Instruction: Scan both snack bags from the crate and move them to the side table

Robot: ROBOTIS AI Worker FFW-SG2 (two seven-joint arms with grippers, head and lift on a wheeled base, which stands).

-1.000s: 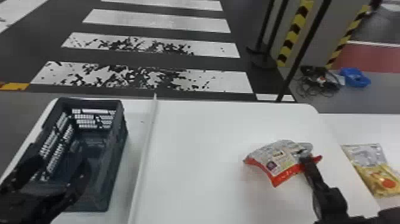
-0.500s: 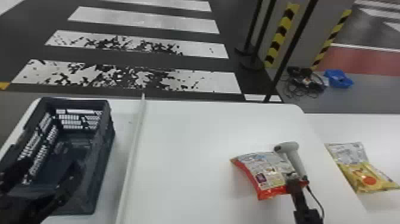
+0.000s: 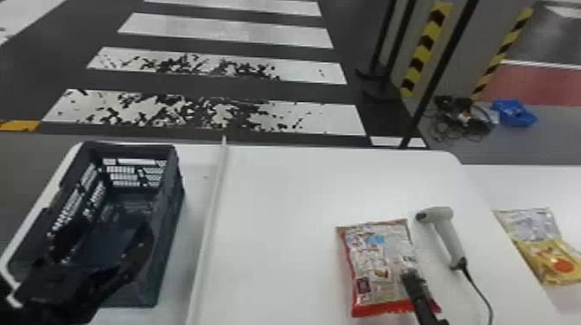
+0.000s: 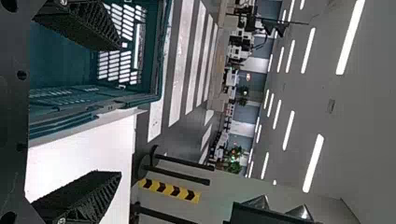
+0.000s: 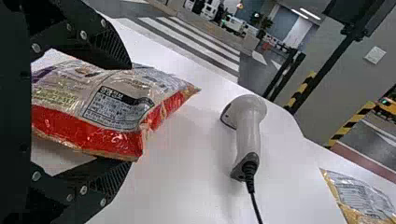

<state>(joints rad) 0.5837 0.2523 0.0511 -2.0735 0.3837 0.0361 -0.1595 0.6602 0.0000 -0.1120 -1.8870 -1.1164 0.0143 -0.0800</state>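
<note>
- Snack bag (image 3: 374, 259), red along its edges with a pale printed face, held in the right end effector (image 3: 408, 274); its fingers (image 5: 109, 49) stand on opposite sides of it, spread by its thickness.
- This bag extends from that end effector toward the left one and is over the counter (image 3: 276, 207); whether its underside touches the surface, I cannot tell.
- Grey-white scanner (image 3: 451, 244), just right of the right end effector and the held bag, apart from both. Its head is farther forward than those fingertips, and its dark face points toward the bag's side.
- Black cord (image 3: 482, 289), running from the scanner's handle back along the right side of the right end effector.
- Yellow and silver snack bag (image 3: 551, 257), on the side counter (image 3: 514, 183), well to the right of the right end effector, beyond the scanner.
- Left end effector (image 3: 106, 248), at the near part of the dark crate (image 3: 170, 233), its fingers (image 4: 88, 193) wide apart with nothing between them. Ahead of it lies the crate's far, slotted end.
- White strip (image 3: 209, 216), between the two end effectors, just right of the crate and well left of the held bag.
</note>
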